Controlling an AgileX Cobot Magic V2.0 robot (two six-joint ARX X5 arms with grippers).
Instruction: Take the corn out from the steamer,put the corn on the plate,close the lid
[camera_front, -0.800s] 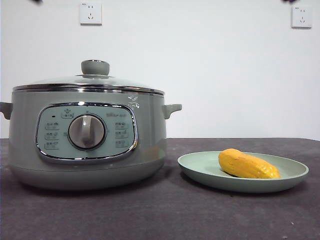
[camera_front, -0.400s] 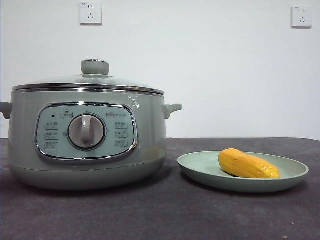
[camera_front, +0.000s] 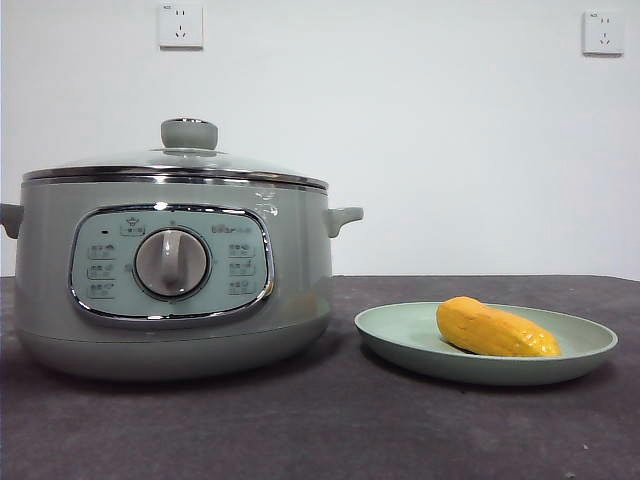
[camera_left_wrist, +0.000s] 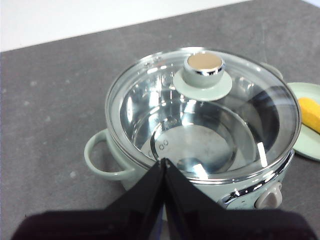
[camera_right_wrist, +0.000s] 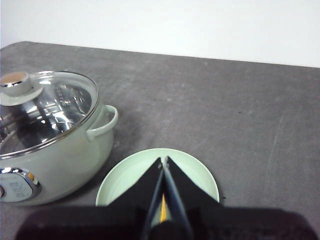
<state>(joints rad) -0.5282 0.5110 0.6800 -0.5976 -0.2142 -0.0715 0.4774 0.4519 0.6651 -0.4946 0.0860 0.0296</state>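
Corn (camera_front: 495, 330) lies on the plate (camera_front: 400, 335), at three o'clock from the lidded steamer (camera_front: 170, 270). Left end effector (camera_left_wrist: 164, 162) and right end effector (camera_right_wrist: 163, 162) hang closed, empty.

A dark grey table (camera_front: 330, 430) with a matte, faintly speckled surface fills the lower part of the front view. Behind it stands a plain white wall (camera_front: 450, 150). Two white wall sockets are mounted high on it: one at upper left (camera_front: 181, 26), one at upper right (camera_front: 603, 32).
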